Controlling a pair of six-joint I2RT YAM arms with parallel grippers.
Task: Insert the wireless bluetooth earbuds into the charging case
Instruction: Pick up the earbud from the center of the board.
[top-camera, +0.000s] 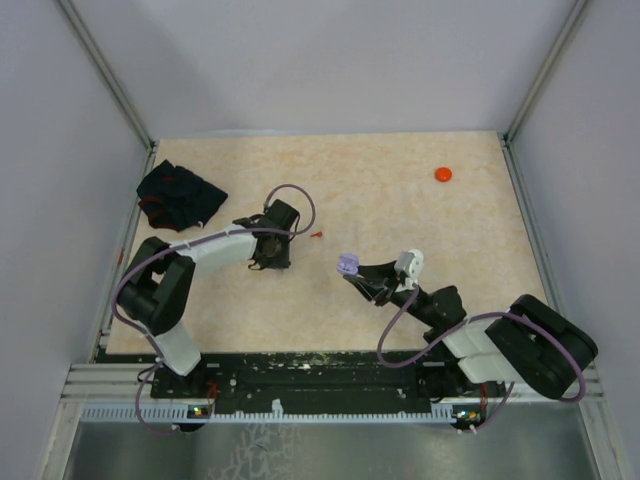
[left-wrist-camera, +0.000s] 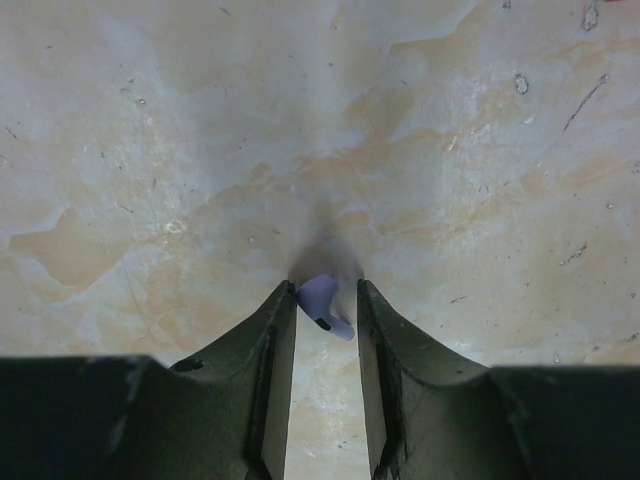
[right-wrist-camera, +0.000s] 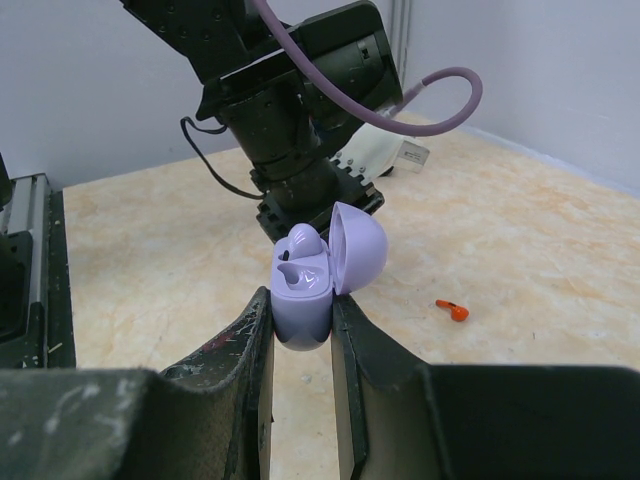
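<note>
Purple earbud (left-wrist-camera: 316, 298) lying between left claw (left-wrist-camera: 325, 289) jaws.

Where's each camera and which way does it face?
Top: above and behind, looking down on the table; left arm and right arm show.
Left wrist: on the left gripper, facing down at a purple earbud between its fingers.
Right wrist: on the right gripper, facing the left arm; its fingers grip the open case.
Shared: top and right wrist show the red earbud.
</note>
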